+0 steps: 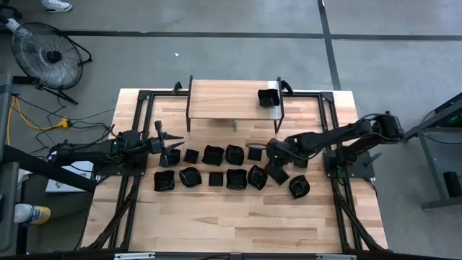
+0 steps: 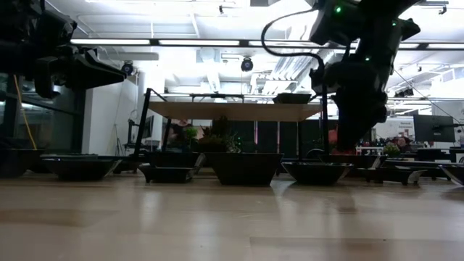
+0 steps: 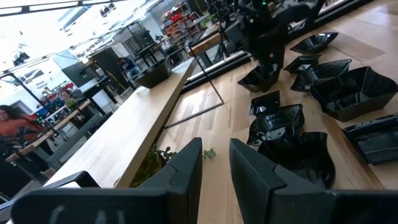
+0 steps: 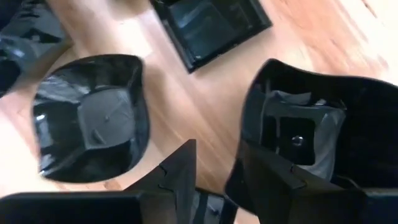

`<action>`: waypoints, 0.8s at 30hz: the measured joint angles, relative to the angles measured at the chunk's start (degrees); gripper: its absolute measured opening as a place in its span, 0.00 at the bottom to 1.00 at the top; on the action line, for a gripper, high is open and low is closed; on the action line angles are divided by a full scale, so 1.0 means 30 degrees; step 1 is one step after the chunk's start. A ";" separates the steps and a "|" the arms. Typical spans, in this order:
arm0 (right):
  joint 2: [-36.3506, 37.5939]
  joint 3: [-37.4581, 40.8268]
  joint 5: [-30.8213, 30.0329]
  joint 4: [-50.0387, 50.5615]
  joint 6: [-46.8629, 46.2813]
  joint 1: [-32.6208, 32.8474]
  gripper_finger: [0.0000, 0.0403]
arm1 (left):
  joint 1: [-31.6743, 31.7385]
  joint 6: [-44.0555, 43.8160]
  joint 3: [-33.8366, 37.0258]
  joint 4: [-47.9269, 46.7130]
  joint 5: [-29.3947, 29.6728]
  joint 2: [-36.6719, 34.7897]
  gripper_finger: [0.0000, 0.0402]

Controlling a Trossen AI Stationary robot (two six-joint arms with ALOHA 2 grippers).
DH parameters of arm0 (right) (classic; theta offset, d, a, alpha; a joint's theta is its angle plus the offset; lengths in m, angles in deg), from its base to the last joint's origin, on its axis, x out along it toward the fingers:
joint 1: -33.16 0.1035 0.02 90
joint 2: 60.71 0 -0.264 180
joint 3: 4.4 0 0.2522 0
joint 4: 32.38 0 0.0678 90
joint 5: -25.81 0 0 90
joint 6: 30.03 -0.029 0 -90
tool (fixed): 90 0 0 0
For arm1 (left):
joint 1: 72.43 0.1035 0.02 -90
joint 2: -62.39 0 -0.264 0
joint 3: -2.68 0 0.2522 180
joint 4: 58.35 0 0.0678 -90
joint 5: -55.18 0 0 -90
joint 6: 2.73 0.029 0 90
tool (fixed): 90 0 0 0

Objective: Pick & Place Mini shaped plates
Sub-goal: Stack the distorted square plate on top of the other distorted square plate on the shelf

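Several mini shaped plates, glossy black, lie in two rows mid-table (image 1: pixel 216 177), resting on their bases. Another plate (image 1: pixel 268 97) sits on the raised wooden shelf (image 1: pixel 224 97) at the far side. My right gripper (image 1: pixel 275 165) points steeply down, open, over an angular plate (image 4: pixel 323 118) at the rows' right end. One finger (image 4: pixel 280 180) stands over that plate's inside and the other (image 4: pixel 180 174) outside its wall. A leaf-shaped plate (image 4: pixel 93 124) lies beside it. My left gripper (image 3: pixel 214 146) hovers level at the rows' left end, open and holding nothing. My right gripper straddles the angular plate's near wall (image 4: pixel 245 137) from above, one finger inside the hollow and one outside. I cannot tell whether either finger touches the wall. The plate rests on the table.
The shelf stands on thin dark legs (image 1: pixel 189 115) along the table's far side, with a small green sprig (image 1: pixel 234 126) below it. One round plate (image 1: pixel 299 188) lies apart at the right. Bare wood stretches along the near edge (image 1: pixel 231 224). A fan (image 1: pixel 50 54) stands off-table.
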 joint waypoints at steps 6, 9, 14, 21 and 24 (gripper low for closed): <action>-0.0205 -0.0164 -0.0696 0.0173 -0.0663 -0.0438 0.31 | -0.0002 0.0000 0.0000 -0.0002 -0.0002 0.0000 0.20; -0.0205 -0.0164 -0.0657 0.0207 -0.0754 -0.0654 0.31 | -0.0001 0.0000 0.0000 0.0000 -0.0001 0.0000 0.20; -0.0205 -0.0164 -0.0638 0.0415 -0.1413 -0.0756 0.31 | -0.0003 0.0000 0.0000 0.0000 -0.0004 0.0000 0.20; -0.0212 -0.0164 -0.0675 0.0391 -0.1516 -0.0748 0.31 | -0.0004 0.0000 0.0000 0.0000 0.0000 0.0000 0.20; -0.0212 -0.0137 -0.0631 0.0351 -0.1351 -0.0728 0.32 | -0.0001 0.0000 0.0000 -0.0001 -0.0006 0.0000 0.20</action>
